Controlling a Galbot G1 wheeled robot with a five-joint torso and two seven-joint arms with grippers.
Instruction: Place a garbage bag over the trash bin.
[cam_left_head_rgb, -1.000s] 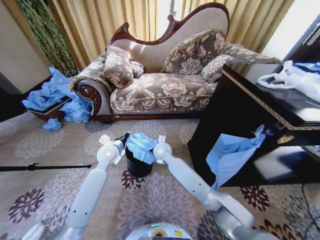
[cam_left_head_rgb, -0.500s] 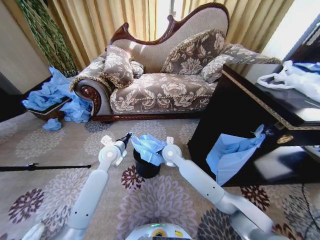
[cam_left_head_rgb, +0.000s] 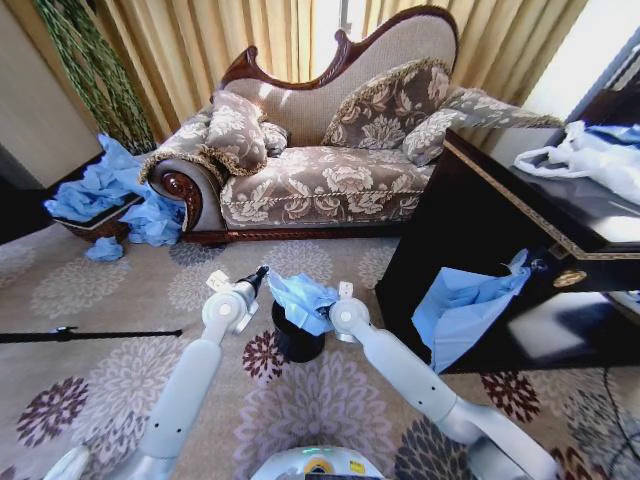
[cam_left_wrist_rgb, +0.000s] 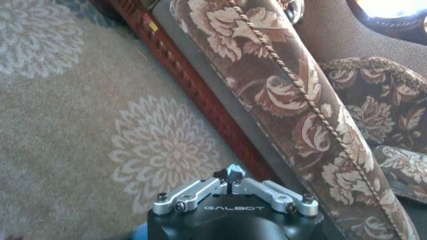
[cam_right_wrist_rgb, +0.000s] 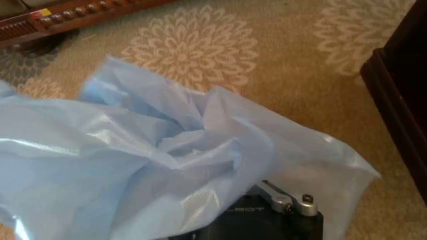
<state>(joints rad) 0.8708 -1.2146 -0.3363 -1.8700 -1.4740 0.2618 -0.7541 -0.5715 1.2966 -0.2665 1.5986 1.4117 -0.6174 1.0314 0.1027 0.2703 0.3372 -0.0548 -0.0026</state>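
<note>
The right gripper (cam_left_head_rgb: 335, 300), buried in the garbage bag's (cam_left_head_rgb: 303, 296) folds, is clamped shut. The bag is seen bunched atop the trash bin (cam_left_head_rgb: 297, 342), directly leftward. The left gripper (cam_left_head_rgb: 259, 273), fingers together, pinches the bag's opposite edge.

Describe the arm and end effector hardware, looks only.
Both arms are smooth, glossy white tubes with rounded elbow joints and small white tags. The left end effector has a black body printed GALBOT, silver linkage bars with screws, and dark tips. The right end effector shows the same black body and silver linkage.
</note>
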